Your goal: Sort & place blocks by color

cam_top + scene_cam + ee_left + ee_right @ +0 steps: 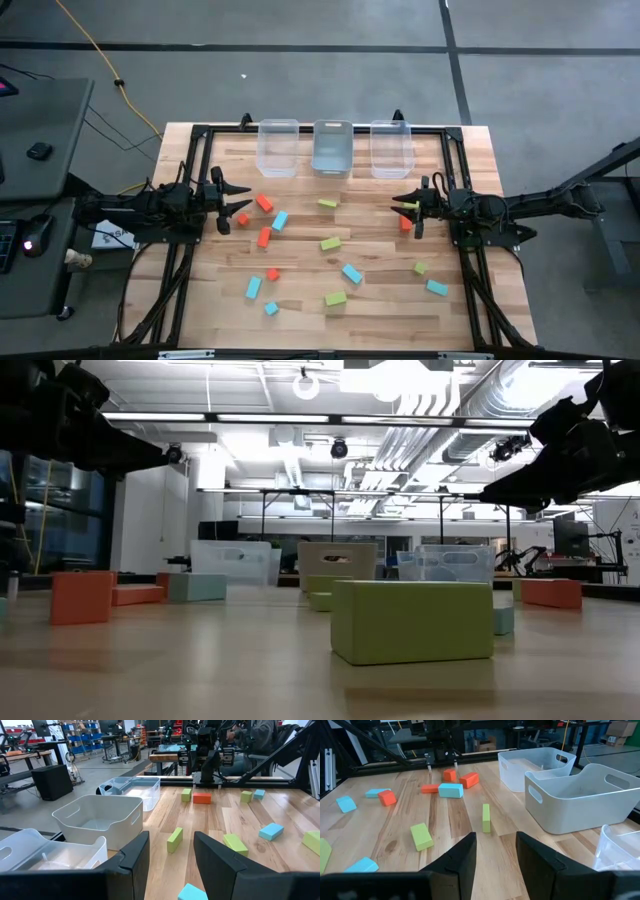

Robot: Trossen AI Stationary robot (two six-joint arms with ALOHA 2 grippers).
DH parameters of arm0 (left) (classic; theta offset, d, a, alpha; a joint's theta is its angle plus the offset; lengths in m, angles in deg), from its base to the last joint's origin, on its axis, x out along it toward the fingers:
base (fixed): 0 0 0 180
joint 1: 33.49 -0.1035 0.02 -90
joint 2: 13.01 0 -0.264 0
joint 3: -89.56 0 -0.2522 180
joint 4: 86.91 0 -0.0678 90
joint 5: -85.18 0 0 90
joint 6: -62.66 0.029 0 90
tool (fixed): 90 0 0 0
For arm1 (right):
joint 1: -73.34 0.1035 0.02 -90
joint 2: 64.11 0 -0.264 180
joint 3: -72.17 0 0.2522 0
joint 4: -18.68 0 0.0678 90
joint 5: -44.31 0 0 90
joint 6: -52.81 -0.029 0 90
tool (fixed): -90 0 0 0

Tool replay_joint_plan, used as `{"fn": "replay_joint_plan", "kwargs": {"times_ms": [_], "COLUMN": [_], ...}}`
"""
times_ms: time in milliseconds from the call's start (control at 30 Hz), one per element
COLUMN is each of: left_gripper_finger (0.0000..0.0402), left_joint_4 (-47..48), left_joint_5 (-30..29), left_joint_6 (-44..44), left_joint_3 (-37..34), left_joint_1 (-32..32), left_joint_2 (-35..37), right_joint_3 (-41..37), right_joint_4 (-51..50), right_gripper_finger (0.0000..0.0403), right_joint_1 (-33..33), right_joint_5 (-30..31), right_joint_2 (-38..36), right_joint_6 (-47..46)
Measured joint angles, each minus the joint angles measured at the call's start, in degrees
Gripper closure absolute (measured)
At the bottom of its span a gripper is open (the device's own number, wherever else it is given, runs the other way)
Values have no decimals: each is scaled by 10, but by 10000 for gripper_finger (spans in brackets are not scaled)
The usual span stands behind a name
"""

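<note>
Blocks scattered on table, left claw released, right claw released, partly hiding red block.

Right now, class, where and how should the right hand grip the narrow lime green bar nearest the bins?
Probably grip the lime green bar from above across its narrow width, at mid-length: it lies flat, with clear table along both long sides. The right hand hangs open nearby.
</note>
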State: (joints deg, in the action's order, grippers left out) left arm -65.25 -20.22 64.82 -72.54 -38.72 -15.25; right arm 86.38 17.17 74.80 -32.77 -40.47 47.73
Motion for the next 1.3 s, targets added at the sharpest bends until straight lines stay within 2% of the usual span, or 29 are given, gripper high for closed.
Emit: {"fn": "replay_joint_plan", "kwargs": {"times_ms": [1067, 1300], "left_gripper_finger": [268, 268], "left_joint_4": [0, 0], "left_joint_5": [0, 0], "left_joint_6": [0, 0], "left_joint_3": [0, 0], "left_joint_1": [0, 0], "left_joint_2": [0, 0], "right_joint_3": [0, 0], "right_joint_4": [0, 2], "right_gripper_finger": [275, 275], "right_joint_1": [0, 0], "right_joint_5": [0, 0], "right_joint_2": [0, 0], "right_joint_6": [0, -52]}}
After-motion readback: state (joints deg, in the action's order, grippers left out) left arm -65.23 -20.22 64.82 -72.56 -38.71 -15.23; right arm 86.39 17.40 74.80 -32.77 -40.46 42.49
